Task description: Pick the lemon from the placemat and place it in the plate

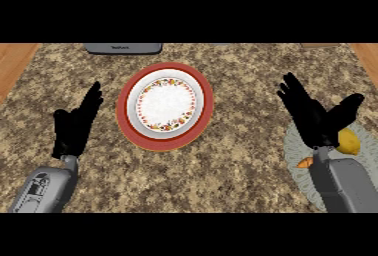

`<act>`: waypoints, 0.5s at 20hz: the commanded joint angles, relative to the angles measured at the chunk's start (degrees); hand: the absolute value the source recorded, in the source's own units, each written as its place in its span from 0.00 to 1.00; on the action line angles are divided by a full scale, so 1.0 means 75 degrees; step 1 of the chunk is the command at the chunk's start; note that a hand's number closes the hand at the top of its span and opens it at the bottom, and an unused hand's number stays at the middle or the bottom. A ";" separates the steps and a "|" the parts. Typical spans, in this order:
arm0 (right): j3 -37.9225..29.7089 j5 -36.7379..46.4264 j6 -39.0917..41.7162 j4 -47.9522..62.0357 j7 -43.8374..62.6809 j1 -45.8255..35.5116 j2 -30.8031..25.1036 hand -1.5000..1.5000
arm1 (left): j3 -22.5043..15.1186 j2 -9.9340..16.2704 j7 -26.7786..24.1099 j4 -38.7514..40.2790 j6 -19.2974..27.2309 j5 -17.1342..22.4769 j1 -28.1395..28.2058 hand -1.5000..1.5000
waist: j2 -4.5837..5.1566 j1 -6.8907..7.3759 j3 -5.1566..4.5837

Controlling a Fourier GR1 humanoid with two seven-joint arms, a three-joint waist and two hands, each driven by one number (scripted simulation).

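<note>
A yellow lemon (349, 141) lies on a pale grey-green placemat (299, 148) at the right edge of the counter. My right hand (314, 116) is above the placemat just left of the lemon, open, fingers straight and pointing up and away; its forearm hides part of the mat. A round plate (165, 106) with a red rim, white centre and a flowered ring sits in the middle of the counter, with nothing on it. My left hand (76, 125) rests open at the left, fingers up, well clear of the plate.
A grey appliance (122, 48) stands at the counter's back edge, left of centre. A croissant lies on the placemat, mostly hidden by my right forearm. Wooden strips border the granite counter at both sides.
</note>
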 commanded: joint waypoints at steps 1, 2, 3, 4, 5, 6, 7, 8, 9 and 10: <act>-0.0218 0.0009 -0.0065 0.0129 -0.0004 -0.0414 0.0150 0.00 | 0.0082 0.0085 0.0522 -0.0668 0.0128 -0.0227 -0.0009 0.50 | 0.0021 -0.0135 -0.0140; -0.0266 -0.0022 -0.0182 0.0017 0.0273 -0.0766 0.0165 0.00 | 0.0226 0.0147 -0.0052 -0.0436 -0.0082 -0.0176 0.0131 0.50 | 0.0025 -0.0137 -0.0143; -0.0757 -0.0289 0.0151 0.0276 -0.0005 -0.0869 -0.0230 0.00 | 0.0262 0.0205 -0.0152 -0.0252 -0.0070 -0.0267 -0.0174 0.50 | 0.0034 -0.0153 -0.0142; -0.1123 -0.0513 0.0466 0.0686 -0.0198 -0.1130 -0.0497 0.00 | 0.0162 0.0211 -0.0144 -0.0727 -0.0092 -0.0265 0.0118 0.50 | 0.0034 -0.0100 -0.0139; -0.1159 -0.0410 0.0046 0.0629 0.0045 -0.1785 -0.0463 0.00 | 0.0228 0.0309 -0.0255 -0.0257 -0.0066 -0.0428 -0.0373 0.50 | 0.0050 -0.0113 -0.0142; -0.1536 -0.0689 0.0243 0.0528 0.0121 -0.1841 -0.0846 0.00 | 0.0356 0.0434 -0.0672 -0.0259 -0.0173 -0.0378 -0.0189 0.50 | 0.0045 -0.0127 -0.0144; 0.0499 0.2028 0.0999 -0.0075 -0.0384 -0.1458 -0.2352 0.00 | 0.0024 0.0152 -0.0203 -0.0343 -0.0161 -0.0288 -0.0178 0.50 | -0.0046 0.0076 -0.0465; 0.0757 0.2708 0.1008 -0.0094 -0.0413 -0.1363 -0.2881 1.00 | 0.0028 0.0191 -0.0175 -0.0363 -0.0179 -0.0296 -0.0196 0.50 | -0.0060 -0.0041 -0.0390; 0.1067 0.3333 0.0861 0.0068 -0.0691 -0.1088 -0.2993 1.00 | -0.0065 0.0056 -0.0225 -0.0369 -0.0165 -0.0302 -0.0190 0.50 | 0.0080 -0.0070 -0.0255; 0.0844 0.3428 -0.0020 0.0479 -0.1182 -0.0644 -0.2304 1.00 | -0.0031 0.0002 -0.0089 -0.0429 -0.0121 -0.0264 -0.0233 0.50 | 0.0081 -0.0106 -0.0144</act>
